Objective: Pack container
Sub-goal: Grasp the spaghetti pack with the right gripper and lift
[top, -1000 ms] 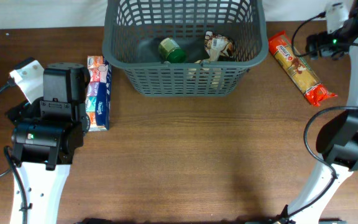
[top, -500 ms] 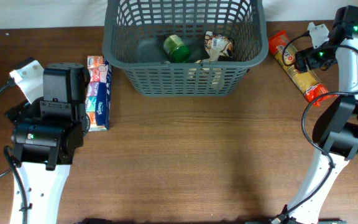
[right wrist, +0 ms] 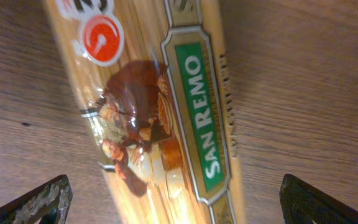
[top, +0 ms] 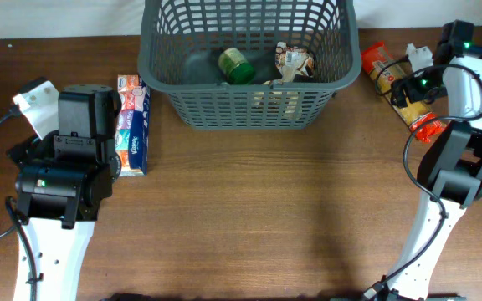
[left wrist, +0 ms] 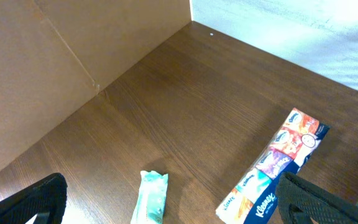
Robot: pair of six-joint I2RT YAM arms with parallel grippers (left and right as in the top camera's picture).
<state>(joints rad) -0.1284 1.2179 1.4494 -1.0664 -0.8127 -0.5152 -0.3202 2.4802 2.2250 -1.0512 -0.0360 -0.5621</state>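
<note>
The dark grey basket stands at the back middle of the table. It holds a green-lidded jar and a brown and white packet. A San Remo pasta packet lies right of the basket. My right gripper is open just above it, one finger on each side of the packet. My left gripper is open and empty, above the table at the left. A Kleenex tissue pack lies left of the basket and shows in the left wrist view.
A small teal wipes packet lies on the table in the left wrist view, left of the tissue pack. It is hidden under the left arm in the overhead view. A cardboard wall stands at the table's left.
My right arm has swung in from the far right corner and down over the pasta packet. The green-lidded jar has shifted slightly inside the basket. The left arm has not moved.
</note>
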